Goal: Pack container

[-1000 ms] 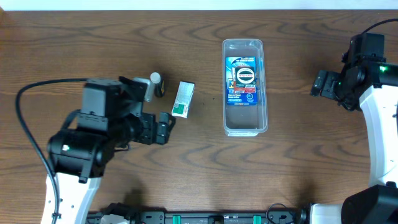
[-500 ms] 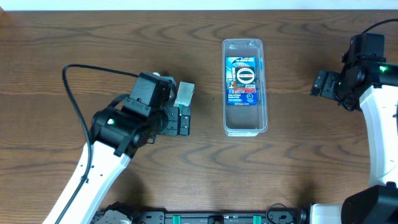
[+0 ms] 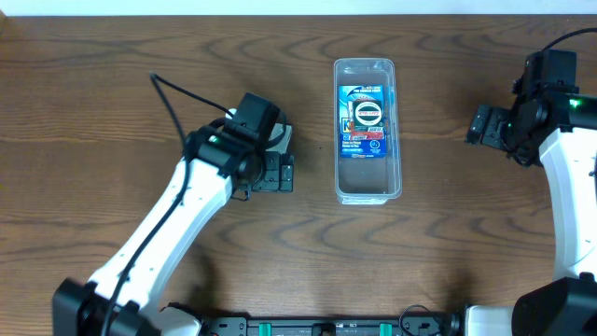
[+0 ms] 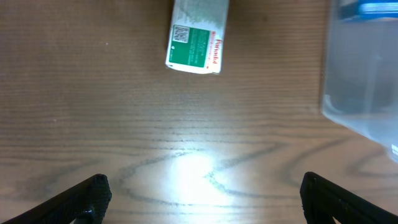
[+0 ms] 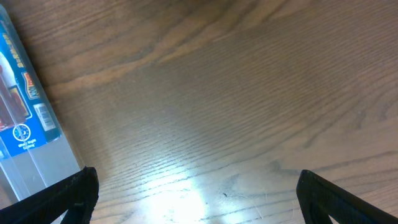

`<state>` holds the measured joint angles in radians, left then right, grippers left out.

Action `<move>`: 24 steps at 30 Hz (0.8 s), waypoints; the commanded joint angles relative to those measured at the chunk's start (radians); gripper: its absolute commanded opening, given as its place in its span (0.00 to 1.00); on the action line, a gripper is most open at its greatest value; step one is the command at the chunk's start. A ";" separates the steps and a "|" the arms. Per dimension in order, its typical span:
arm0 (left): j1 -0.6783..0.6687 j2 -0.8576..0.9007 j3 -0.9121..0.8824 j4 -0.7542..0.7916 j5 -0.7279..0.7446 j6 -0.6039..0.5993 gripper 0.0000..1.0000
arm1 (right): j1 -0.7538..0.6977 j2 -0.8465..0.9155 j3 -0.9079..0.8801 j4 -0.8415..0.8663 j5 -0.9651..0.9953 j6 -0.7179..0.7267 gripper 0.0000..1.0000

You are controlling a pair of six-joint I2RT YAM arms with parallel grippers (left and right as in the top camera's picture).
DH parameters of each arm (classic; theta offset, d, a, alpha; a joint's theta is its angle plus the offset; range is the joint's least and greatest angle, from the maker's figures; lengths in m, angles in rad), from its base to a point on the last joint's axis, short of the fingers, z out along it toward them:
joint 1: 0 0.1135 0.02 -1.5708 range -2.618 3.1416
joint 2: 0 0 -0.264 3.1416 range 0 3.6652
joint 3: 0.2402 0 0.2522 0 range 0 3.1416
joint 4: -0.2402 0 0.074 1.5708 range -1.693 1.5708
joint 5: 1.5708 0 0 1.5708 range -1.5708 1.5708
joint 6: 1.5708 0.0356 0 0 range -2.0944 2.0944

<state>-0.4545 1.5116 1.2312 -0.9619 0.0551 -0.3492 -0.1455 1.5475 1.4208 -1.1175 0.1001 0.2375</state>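
Observation:
The clear container (image 3: 367, 182) stands upright at the table's centre right, with a blue printed packet (image 3: 365, 119) lying in it. A small white and green box (image 4: 198, 37) lies on the table left of it. In the overhead view the left wrist covers most of the box (image 3: 283, 136). My left gripper (image 3: 278, 174) is open and empty, just in front of the box (image 4: 202, 199). The container's wall (image 4: 360, 81) is to its right. My right gripper (image 3: 485, 125) is open and empty to the right of the container (image 5: 196, 193).
The right wrist view shows the container's wall (image 5: 37, 168) and the blue packet (image 5: 18, 93) at its left edge. The small bottle seen earlier by the box is hidden under the left arm. Bare wood table (image 3: 438, 243) surrounds everything.
My left arm has swung right and forward, over the box, and now hides the small bottle and most of the box. The right arm has not moved.

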 commanded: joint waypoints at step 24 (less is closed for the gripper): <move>-0.003 0.169 0.018 0.195 -0.044 0.200 0.98 | -0.005 0.003 0.002 0.000 -0.003 0.012 0.99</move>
<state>-0.4545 1.6566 1.2312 -0.7734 0.0219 -0.1776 -0.1455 1.5475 1.4208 -1.1175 0.1001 0.2375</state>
